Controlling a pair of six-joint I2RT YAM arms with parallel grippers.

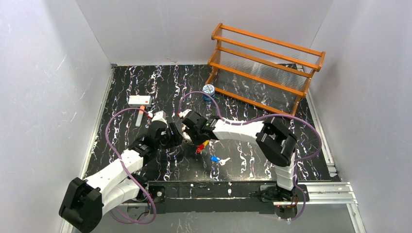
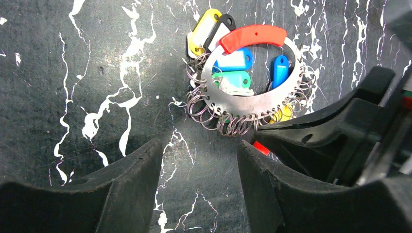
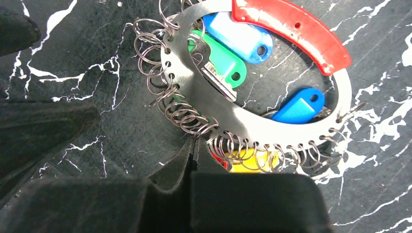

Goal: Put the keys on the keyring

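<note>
The keyring [image 3: 252,124] is a flat silvery ring with a red grip [image 3: 296,26] and several small wire rings along its rim; it lies on the black marbled table. Blue [image 3: 238,34], green [image 3: 221,60] and yellow [image 3: 248,162] keys lie in and under it. My right gripper [image 3: 194,141] is shut, its tips meeting at the small wire rings; I cannot tell whether one is pinched. In the left wrist view the keyring [image 2: 252,102] lies just ahead of my open, empty left gripper [image 2: 199,160]. In the top view a silver key [image 1: 224,161] with a blue tag lies apart, near the arms.
An orange wooden rack [image 1: 265,63] stands at the back right with a small blue-and-white tin [image 1: 209,90] in front of it. A white box [image 1: 140,100] lies at the back left. Both wrists crowd together over the keyring [image 1: 201,147] mid-table.
</note>
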